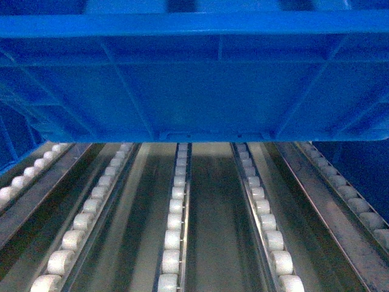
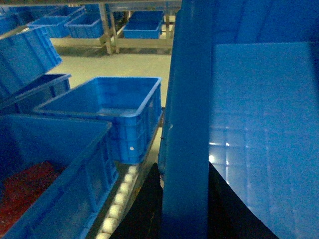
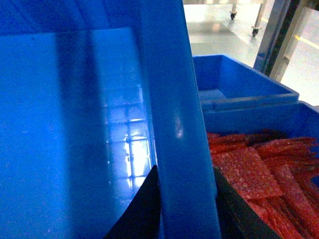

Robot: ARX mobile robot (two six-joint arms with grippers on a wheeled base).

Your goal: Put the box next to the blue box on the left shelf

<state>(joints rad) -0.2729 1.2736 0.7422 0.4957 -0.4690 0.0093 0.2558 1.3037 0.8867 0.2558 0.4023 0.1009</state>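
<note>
both grippers clamp the box [image 1: 194,79] rim above the left shelf [image 1: 176,225]

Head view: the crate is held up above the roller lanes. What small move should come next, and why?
Probably a slow lowering straight down. The box hangs above the left shelf, with bare rollers showing below its bottom edge. Each wrist view shows a tool's dark fingers straddling a side rim, so both arms should descend together to keep it level. Blue crates already sit on the left side.
</note>
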